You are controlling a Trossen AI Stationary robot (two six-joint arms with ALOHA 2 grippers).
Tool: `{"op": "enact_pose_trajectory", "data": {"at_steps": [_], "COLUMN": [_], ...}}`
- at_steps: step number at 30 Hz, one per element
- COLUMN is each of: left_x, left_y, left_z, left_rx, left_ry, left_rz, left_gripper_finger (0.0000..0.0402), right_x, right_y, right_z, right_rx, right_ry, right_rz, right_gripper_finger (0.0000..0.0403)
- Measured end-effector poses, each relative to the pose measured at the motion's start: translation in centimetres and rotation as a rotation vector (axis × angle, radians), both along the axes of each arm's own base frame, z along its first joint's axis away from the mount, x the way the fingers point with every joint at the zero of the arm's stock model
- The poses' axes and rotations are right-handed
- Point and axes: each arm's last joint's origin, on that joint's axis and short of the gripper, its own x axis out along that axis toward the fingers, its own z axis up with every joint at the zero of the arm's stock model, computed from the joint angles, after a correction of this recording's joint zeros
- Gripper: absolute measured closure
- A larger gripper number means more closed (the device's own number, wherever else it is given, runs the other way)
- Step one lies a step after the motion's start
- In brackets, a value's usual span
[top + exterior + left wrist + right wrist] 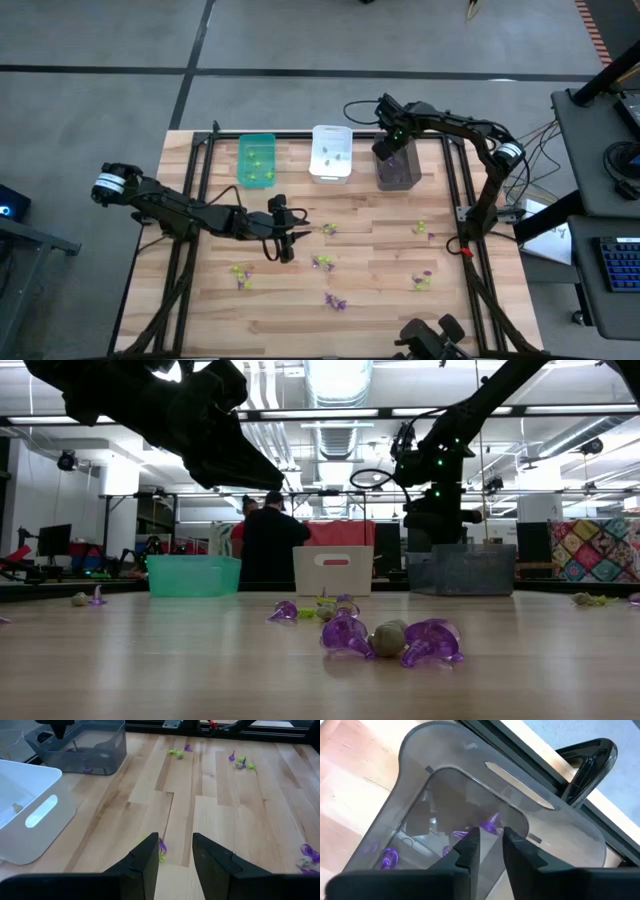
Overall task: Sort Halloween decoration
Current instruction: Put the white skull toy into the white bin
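My left claw (pixel 172 862) hangs part open and empty high above and short of a small purple-and-green spiky plastic trinket (pixel 161 849) on the wooden tabletop (pixel 235 815); I judge it best to move over and descend, straddling it. Farther off, my right claw (pixel 489 841) parts over the dark grey translucent bin (pixel 415 795), a purple trinket (pixel 491 822) at its tips; whether gripped, I cannot tell. Purple pieces lie inside.
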Motion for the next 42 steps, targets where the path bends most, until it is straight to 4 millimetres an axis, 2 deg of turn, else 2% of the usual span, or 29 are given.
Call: {"op": "enact_pose_trajectory", "data": {"at_steps": [8, 15, 18, 25, 31, 35, 42], "left_x": [-0.2, -0.7, -1.1, -3.0, -4.4, -4.6, -5.3], "left_y": [0.0, 0.1, 0.2, 0.6, 1.0, 0.9, 0.9], "left_z": [-0.1, -1.0, -1.0, 1.3, 1.2, 0.1, -1.2], "left_rx": [-0.072, -0.181, -0.249, -0.301, -0.287, -0.302, -0.312], "left_ry": [0.01, 0.099, 0.244, 0.659, 0.84, 0.878, 0.915], "left_rz": [0.039, 0.119, 0.207, 0.537, 0.792, 0.832, 0.886], "left_gripper_finger": [0.0299, 0.0299, 0.0299, 0.0301, 0.032, 0.0326, 0.0326], "right_x": [-0.3, -0.4, 0.0, 1.3, 2.3, 2.8, 3.1], "right_y": [0.3, 2.5, 4.1, 8.2, 11.0, 12.2, 12.8], "right_z": [1.4, 4.7, 6.3, 9.2, 10.2, 10.4, 10.4], "right_rx": [-0.019, -0.069, -0.102, -0.161, -0.208, -0.227, -0.226], "right_ry": [-0.032, -0.106, -0.153, -0.254, -0.27, -0.268, -0.274], "right_rz": [-0.035, -0.041, -0.008, 0.105, 0.182, 0.218, 0.241], "right_gripper_finger": [0.0306, 0.0311, 0.0315, 0.0321, 0.0321, 0.0321, 0.0321]}}
